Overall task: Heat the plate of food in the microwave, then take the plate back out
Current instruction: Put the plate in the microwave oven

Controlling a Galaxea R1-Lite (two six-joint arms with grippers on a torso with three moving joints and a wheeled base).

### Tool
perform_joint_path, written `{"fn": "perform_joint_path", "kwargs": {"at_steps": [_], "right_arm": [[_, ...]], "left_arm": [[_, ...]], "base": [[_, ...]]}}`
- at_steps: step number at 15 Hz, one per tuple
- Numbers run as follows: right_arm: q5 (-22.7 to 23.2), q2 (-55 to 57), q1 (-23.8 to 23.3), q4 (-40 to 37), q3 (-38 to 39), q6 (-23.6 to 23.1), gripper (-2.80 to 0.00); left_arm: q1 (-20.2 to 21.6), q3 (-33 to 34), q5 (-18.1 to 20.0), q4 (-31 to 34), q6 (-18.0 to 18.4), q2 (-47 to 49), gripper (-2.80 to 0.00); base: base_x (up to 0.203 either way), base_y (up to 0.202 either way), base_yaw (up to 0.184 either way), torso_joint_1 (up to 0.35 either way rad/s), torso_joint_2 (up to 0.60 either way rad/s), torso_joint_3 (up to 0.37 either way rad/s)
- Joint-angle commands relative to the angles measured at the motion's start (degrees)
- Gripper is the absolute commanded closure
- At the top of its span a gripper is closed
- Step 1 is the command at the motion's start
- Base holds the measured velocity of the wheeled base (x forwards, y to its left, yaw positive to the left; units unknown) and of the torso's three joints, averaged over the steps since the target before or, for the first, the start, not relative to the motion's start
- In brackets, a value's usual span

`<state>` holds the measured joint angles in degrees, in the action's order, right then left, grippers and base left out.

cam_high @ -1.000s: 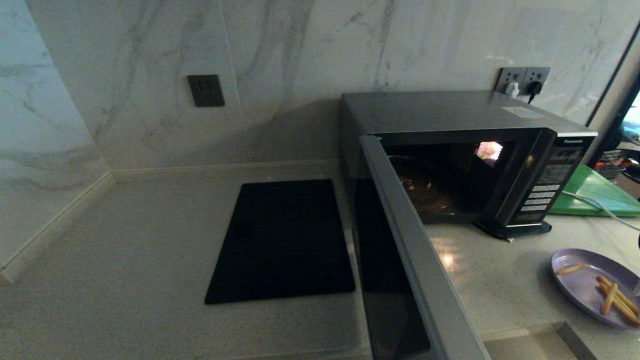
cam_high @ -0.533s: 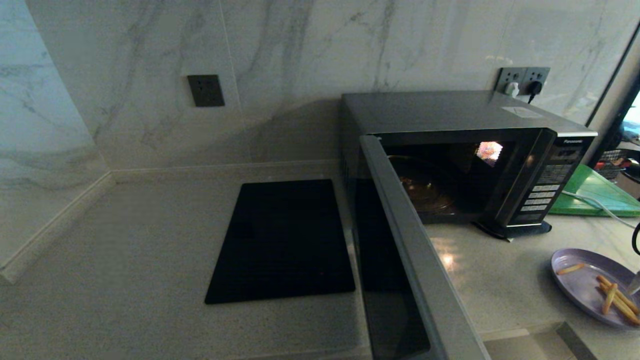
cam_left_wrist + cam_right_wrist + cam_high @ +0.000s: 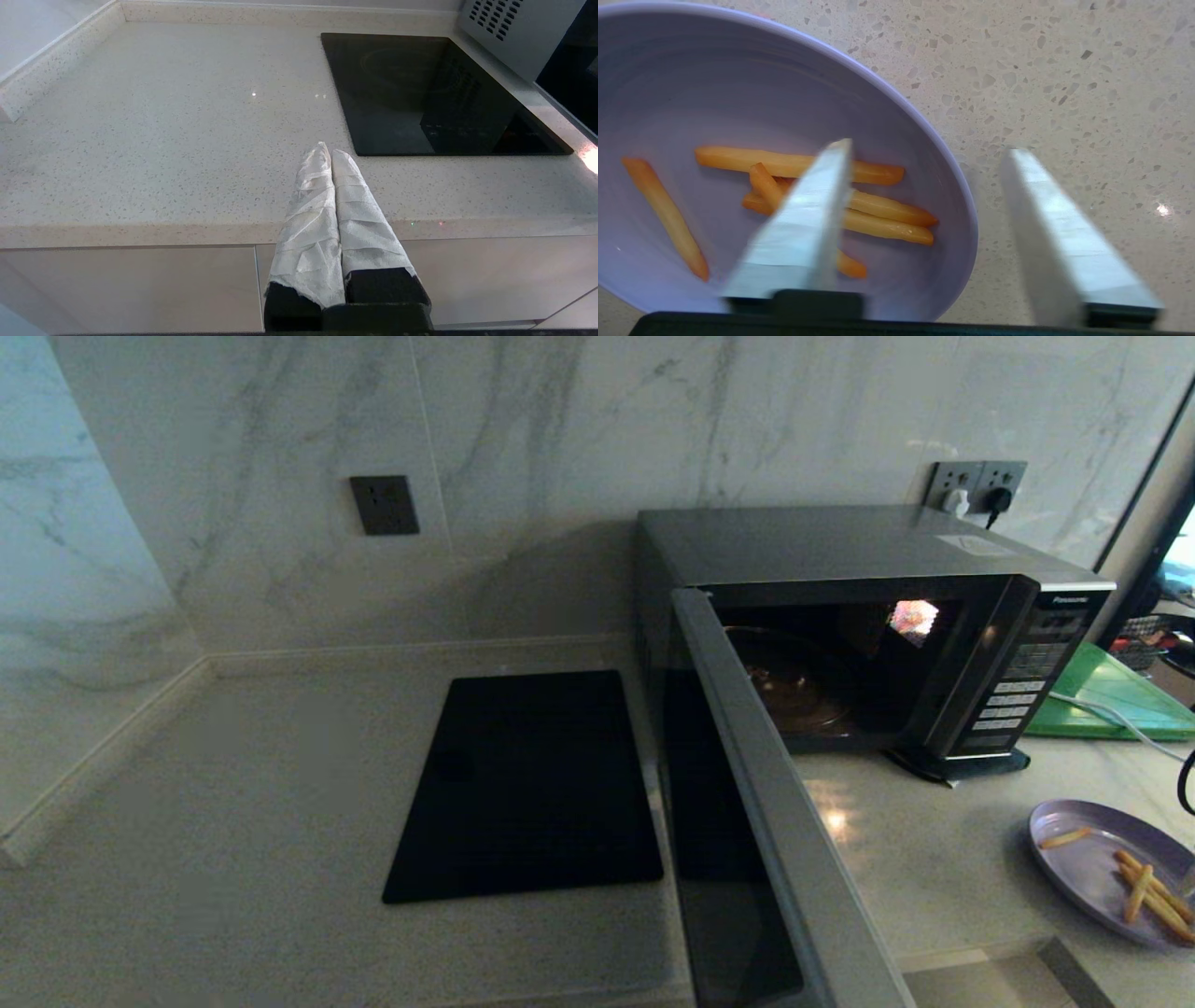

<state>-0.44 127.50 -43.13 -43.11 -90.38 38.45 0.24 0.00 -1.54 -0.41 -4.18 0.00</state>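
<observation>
A: Two grippers to log. Right gripper [image 3: 927,147] first?
B: Down over the plate of food [image 3: 1092,868], far right of the counter [image 3: 233,821], near edge. Fingers spread fairly wide, straddling the plate rim: one over the fries [image 3: 798,163] inside, the other outside over the speckled stone. Nothing pinched between them.
A: Plate details?
B: Small, round, lilac [image 3: 714,93]. A handful of thin orange fries [image 3: 1153,891], one lying apart from the rest. Flat on the counter, right of the microwave [image 3: 840,541] and nearer, well apart from it.
A: Microwave?
B: Black and silver, against the far wall. Door [image 3: 775,821] swung wide open toward the near side, hinged on the left. Cavity lit, glass turntable [image 3: 794,691] bare. "Panasonic" [image 3: 1072,600] readable at the top of the button panel [image 3: 1013,695]; button text too small to read.
A: Left gripper [image 3: 327,149]?
B: Parked at the near edge of the counter, left of the black cooktop [image 3: 420,93]. White-wrapped fingers pressed together, holding nothing.
A: Other stuff?
B: Green board [image 3: 1111,695] right of the microwave, at the far side. Dark wall socket [image 3: 385,505] on the marble at left, double outlet [image 3: 977,485] with plugs behind the microwave.
</observation>
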Motion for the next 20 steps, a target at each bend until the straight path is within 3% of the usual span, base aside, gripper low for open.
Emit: {"fn": "perform_joint_path", "kwargs": {"at_steps": [1, 14, 20], "right_arm": [[0.06, -0.14, 0.04, -0.28, 0.03, 0.22, 0.00], [0.09, -2.28, -0.03, -0.31, 1.17, 0.34, 0.00], [0.35, -8.70, -0.06, -0.23, 4.29, 0.20, 0.00]], "left_arm": [[0.02, 0.00, -0.05, -0.02, -0.04, 0.09, 0.00], [0.02, 0.00, -0.05, -0.02, -0.04, 0.09, 0.00], [0.02, 0.00, -0.05, -0.02, -0.04, 0.09, 0.00]], "base": [[0.000, 0.000, 0.000, 0.000, 0.00, 0.000], [0.000, 0.000, 0.000, 0.000, 0.00, 0.000], [0.000, 0.000, 0.000, 0.000, 0.00, 0.000]]}}
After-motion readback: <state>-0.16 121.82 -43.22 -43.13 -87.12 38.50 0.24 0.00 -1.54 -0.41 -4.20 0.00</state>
